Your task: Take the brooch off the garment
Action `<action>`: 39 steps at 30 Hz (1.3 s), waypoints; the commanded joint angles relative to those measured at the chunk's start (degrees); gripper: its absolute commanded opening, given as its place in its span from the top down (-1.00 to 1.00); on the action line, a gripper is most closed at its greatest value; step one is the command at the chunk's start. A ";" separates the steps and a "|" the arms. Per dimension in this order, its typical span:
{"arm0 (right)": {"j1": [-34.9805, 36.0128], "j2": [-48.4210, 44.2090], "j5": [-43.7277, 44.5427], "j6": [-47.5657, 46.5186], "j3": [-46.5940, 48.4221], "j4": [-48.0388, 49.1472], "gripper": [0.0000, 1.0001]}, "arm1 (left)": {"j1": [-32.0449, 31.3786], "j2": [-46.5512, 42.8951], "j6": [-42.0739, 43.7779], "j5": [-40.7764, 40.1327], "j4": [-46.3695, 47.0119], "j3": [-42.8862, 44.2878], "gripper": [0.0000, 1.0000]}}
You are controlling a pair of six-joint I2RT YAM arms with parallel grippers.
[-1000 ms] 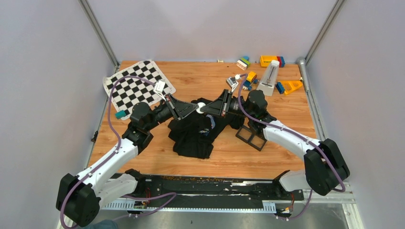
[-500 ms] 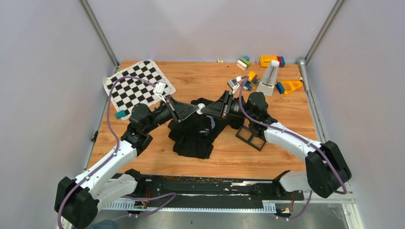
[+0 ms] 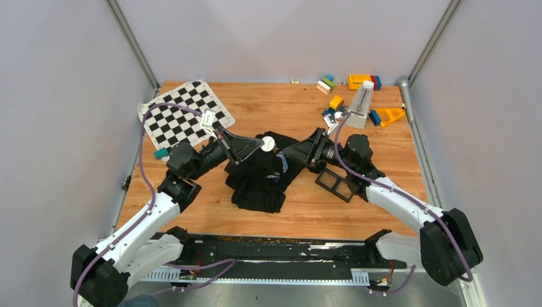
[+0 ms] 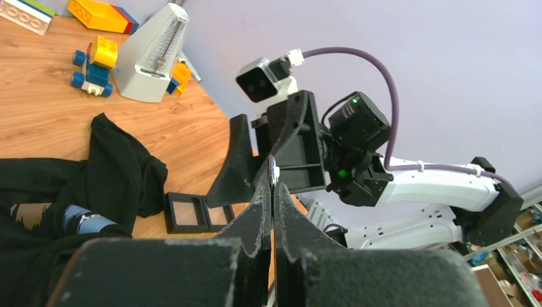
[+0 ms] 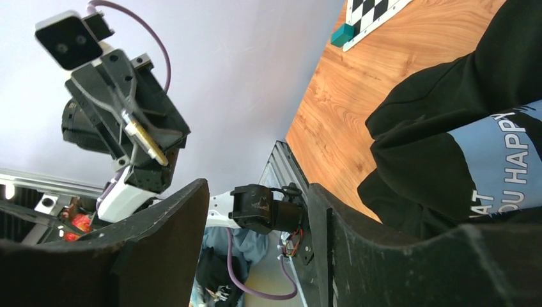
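The garment (image 3: 261,180), a black T-shirt with a blue and white print, lies crumpled on the table's middle; it also shows in the left wrist view (image 4: 61,192) and the right wrist view (image 5: 460,128). My left gripper (image 3: 261,146) is shut on the brooch (image 3: 268,145), a small white disc, held above the shirt's far edge. In the left wrist view the brooch (image 4: 272,169) shows edge-on between the closed fingertips of my left gripper (image 4: 273,188). My right gripper (image 3: 289,152) is open and empty, just right of the brooch and apart from it; the right wrist view shows its jaws (image 5: 255,192) spread wide.
A chequered mat (image 3: 182,115) lies at the back left with a teal block (image 3: 161,153) by its near corner. Two black square frames (image 3: 337,182) lie right of the shirt. A metronome (image 3: 361,105) and toy blocks (image 3: 358,81) stand at the back right.
My right gripper has opened and drawn back to the right, away from the brooch. My left gripper keeps hold of the brooch in nearly the same place.
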 commanded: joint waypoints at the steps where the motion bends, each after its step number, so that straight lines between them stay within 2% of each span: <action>1: -1.35 -6.64 2.08 -5.72 -1.91 -2.16 -0.18 | -0.15 0.17 1.54 1.19 -0.11 1.06 1.00; 6: -1.57 -13.56 16.46 -16.21 1.21 -27.84 -0.16 | -1.88 4.77 3.35 2.37 -7.30 2.24 1.00; 8: -1.62 -16.30 24.52 -17.52 2.03 -36.74 -0.15 | -4.23 8.39 5.82 2.10 -12.07 3.68 1.00; 13: -1.69 -23.84 38.46 -18.58 1.08 -48.28 -0.19 | -8.86 21.22 10.07 4.58 -16.72 6.62 1.00; 15: -1.74 -25.59 43.32 -17.35 1.14 -53.05 -0.18 | -8.74 25.73 11.55 3.36 -16.91 6.51 1.00; 18: -1.71 -25.02 48.36 -14.93 1.94 -59.47 -0.11 | -5.91 32.71 15.52 2.06 -22.64 9.66 1.00; 21: -1.69 -22.98 49.85 -13.42 1.65 -61.63 0.00 | -0.22 41.13 18.02 2.47 -24.92 11.40 1.00; 23: -1.71 -21.37 49.90 -13.14 1.38 -62.02 0.11 | 5.78 45.12 17.80 3.34 -23.97 11.67 1.00; 26: -1.66 -18.63 48.66 -15.59 1.00 -60.55 0.16 | 14.81 47.70 17.50 -0.22 -23.87 12.34 1.00; 30: -1.59 -12.18 36.08 -28.80 1.86 -54.39 0.07 | 19.66 43.98 18.35 -5.74 -23.47 12.26 1.00; 32: -1.66 -8.24 31.07 -33.17 3.36 -53.76 0.05 | 18.17 40.52 21.45 -7.63 -24.47 12.98 1.00; 36: -1.70 -1.04 30.81 -35.93 6.39 -54.58 0.03 | 8.10 32.98 30.56 -17.31 -25.39 12.59 1.00; 39: -1.68 1.85 32.29 -37.90 7.75 -54.69 0.00 | 2.42 29.74 34.63 -18.98 -21.83 10.29 1.00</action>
